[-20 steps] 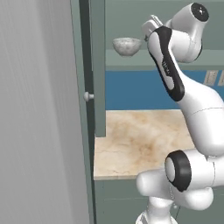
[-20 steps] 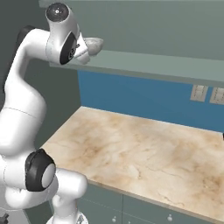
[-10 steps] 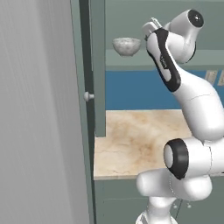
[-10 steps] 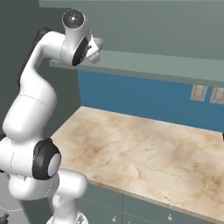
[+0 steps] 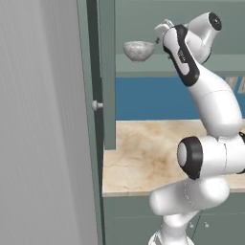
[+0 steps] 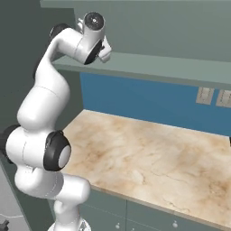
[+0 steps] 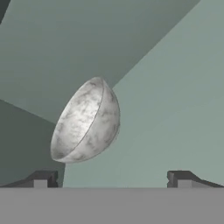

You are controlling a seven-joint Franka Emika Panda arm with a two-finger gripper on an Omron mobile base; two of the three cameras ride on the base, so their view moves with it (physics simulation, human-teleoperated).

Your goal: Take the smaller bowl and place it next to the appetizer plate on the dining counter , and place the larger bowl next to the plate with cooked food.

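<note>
A grey marbled bowl (image 5: 139, 50) sits on the shelf (image 5: 191, 64) inside the open wall cabinet. My gripper (image 5: 159, 34) is raised to shelf height just right of the bowl. In the hand view the bowl (image 7: 85, 120) lies ahead, rolled on its side by the camera's tilt, left of centre and apart from the fingers. My gripper (image 7: 112, 180) is open, its two dark fingertips (image 7: 41, 179) set wide with nothing between them. From the right base view my hand (image 6: 104, 48) covers the bowl. A second bowl and the plates are out of view.
The cabinet's open door (image 5: 106, 72) with its round knob (image 5: 96, 105) hangs left of the bowl. Below lies a beige marble counter (image 6: 149, 158) against a blue backsplash (image 6: 149, 101), with wall outlets (image 6: 205, 95) at the right.
The arm has swung its upper links and brought the hand slightly closer to the bowl. The bowl has not moved.
</note>
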